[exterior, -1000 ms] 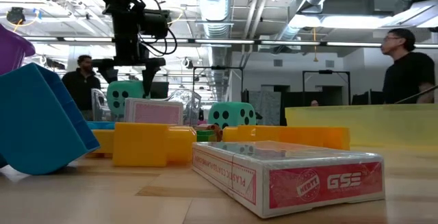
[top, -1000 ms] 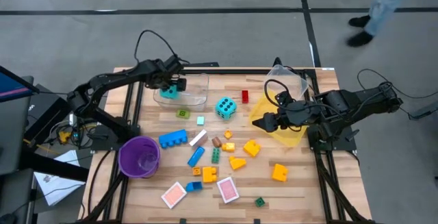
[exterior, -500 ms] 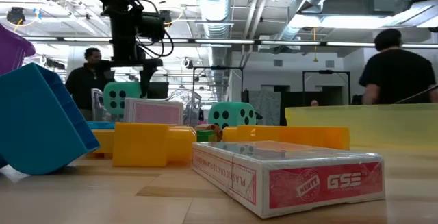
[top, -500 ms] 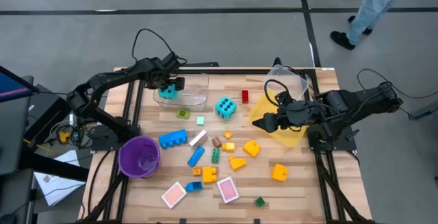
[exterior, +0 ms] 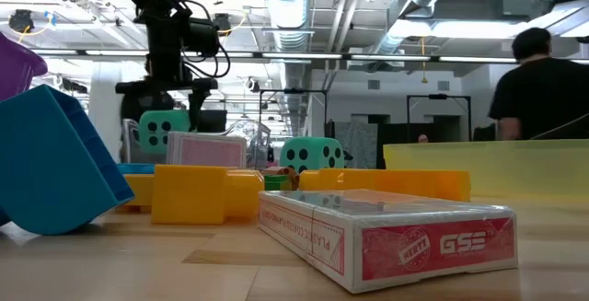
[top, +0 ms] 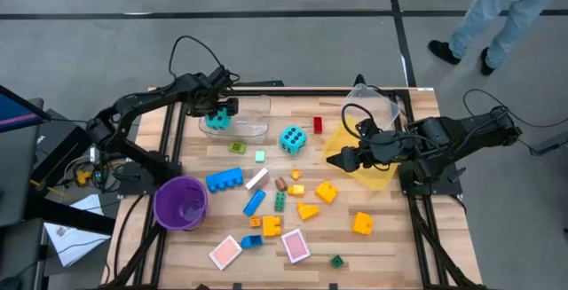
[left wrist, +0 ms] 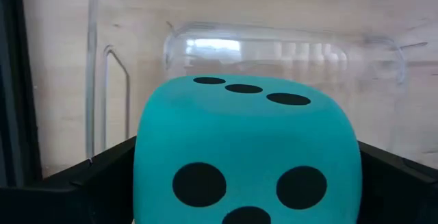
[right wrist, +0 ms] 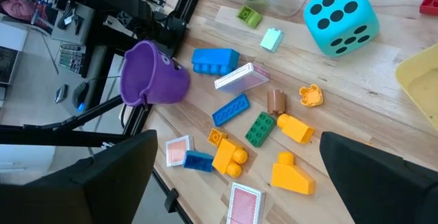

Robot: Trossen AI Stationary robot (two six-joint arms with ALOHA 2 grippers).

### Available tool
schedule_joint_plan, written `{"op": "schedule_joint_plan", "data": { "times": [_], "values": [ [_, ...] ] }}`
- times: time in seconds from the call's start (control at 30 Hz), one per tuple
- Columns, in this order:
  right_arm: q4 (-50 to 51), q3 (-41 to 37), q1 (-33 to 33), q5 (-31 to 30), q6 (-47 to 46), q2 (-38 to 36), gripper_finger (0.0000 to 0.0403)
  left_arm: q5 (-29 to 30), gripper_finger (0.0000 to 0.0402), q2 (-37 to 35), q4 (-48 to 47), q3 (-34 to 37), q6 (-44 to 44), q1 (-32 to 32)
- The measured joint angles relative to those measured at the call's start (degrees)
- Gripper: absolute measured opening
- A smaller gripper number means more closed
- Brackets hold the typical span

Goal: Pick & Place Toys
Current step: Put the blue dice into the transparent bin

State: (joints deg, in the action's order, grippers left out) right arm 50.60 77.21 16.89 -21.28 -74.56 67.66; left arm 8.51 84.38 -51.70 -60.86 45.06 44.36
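My left gripper (top: 216, 113) is at the table's far left, above a clear plastic bin (top: 250, 118), and is shut on a cyan die (left wrist: 246, 148) with black dots. A second cyan die (top: 292, 138) rests on the table mid-far. Loose bricks lie across the middle, among them a blue one (top: 224, 179) and a yellow one (top: 362, 223). Two pink cards (top: 225, 253) (top: 295, 245) lie flat near the front edge. My right gripper (top: 333, 160) hangs open above the left edge of the yellow bin (top: 380, 176), touching nothing. My left gripper holds the cyan die between its two fingers, one on each of two opposite side faces (left wrist: 147, 183). The fingers come steeply from above. The die is upright with a three-dot face (left wrist: 248, 89) toward the far side. It hangs over the clear bin's floor; whether it touches that floor I cannot tell.
A purple cup (top: 181, 203) stands at the near left. The yellow bin fills the right side of the table. A boxed card deck (exterior: 396, 237) lies near the front edge. People move about in the room behind the table.
My left gripper has stayed nearly in place and turned slightly, and the die has turned with it over the clear bin. The gap between its fingers is unchanged. People have walked past behind the table.
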Motion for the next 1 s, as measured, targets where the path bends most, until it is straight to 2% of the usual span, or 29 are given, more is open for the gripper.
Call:
{"op": "schedule_joint_plan", "data": {
  "times": [0.17, 0.53, 1.0],
  "values": [
    [-0.07, 0.02, 0.03, 0.00, -0.26, -0.02, 0.0399, -1.66, 0.0400, 0.00, 0.07, 0.00, -0.94, 0.37],
    [-0.08, 0.02, 0.03, 0.05, -0.04, -0.02, 0.0399, -10.53, 0.0400, 0.00, 0.48, -0.02, -4.18, 2.71],
    [-0.08, 0.02, 0.01, 0.20, -0.46, -0.04, 0.0399, -12.06, 0.0400, 0.00, 4.98, -0.04, -5.89, 3.62]
  ]
}}
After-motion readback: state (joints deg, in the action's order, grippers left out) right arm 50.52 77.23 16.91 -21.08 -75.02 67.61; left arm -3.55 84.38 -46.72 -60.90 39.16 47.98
